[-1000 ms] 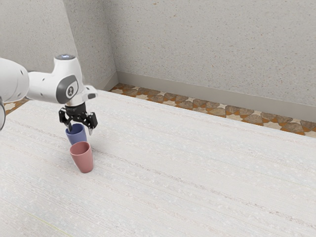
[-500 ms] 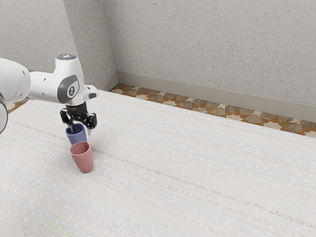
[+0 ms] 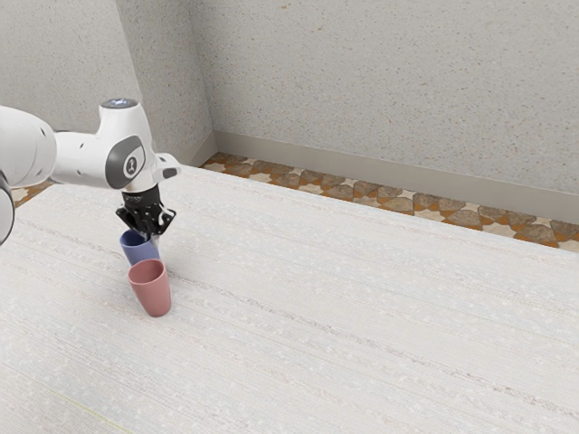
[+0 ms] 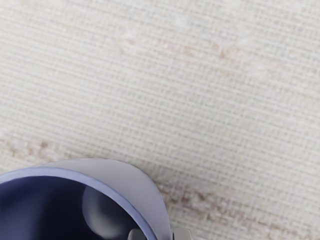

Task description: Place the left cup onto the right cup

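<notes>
- The gripper is seen pointing down at the far rim of the blue cup, with its fingers drawn narrow and closed on the cup's wall, one finger inside and one outside.
- The blue cup is seen standing upright on the bench, near the bench's edge at the exterior view's left.
- The pink cup is placed upright just in front of the blue cup, nearer the camera; the two are so close that it cannot be told whether they touch.
- Both cups are shown with their open mouths upward, and the blue cup is partly hidden behind the pink one.
- The white arm is brought in from the exterior view's left, its last link bent down over the blue cup.
- In the wrist view, the blue cup is seen just under the hand, with its dark inside and pale curved rim shown, and the fingertips are glimpsed at either side of its wall.
- The pale, woven-looking surface of the bench is shown beyond the cup.
- A speckled wall and a strip of brown tiled floor are seen behind the bench.
</notes>
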Controlling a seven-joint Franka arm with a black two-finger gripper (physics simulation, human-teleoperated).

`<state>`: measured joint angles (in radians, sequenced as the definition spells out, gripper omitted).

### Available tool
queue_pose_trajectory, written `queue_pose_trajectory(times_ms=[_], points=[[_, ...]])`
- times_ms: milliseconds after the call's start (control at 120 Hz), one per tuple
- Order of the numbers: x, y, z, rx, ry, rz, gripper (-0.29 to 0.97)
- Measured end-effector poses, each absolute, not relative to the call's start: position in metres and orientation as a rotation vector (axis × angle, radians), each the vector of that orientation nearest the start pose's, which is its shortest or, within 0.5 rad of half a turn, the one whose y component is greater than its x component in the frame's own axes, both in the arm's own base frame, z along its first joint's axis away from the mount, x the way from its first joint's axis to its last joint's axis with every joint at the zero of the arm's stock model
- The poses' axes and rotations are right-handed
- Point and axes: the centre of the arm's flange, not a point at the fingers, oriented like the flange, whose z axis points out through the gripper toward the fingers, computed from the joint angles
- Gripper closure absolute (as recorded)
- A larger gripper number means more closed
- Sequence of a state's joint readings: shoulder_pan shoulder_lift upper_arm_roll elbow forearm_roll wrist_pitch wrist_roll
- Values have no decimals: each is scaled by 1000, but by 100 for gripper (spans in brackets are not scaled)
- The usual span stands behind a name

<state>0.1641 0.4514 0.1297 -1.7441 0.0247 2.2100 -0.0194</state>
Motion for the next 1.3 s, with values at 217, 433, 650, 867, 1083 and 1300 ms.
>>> queue_pose_trajectory(times_ms=[217, 433, 650, 867, 1083, 1300], points=[[637, 186, 322, -3033, -441, -50, 74], [638, 186, 325, -3030, -440, -70, 77], [633, 185, 350, -3026, -449, -116, 78], [620, 176, 389, -3029, -467, -145, 79], [600, 157, 435, -3036, -499, -115, 79], [573, 138, 468, -3041, -556, -67, 79]])
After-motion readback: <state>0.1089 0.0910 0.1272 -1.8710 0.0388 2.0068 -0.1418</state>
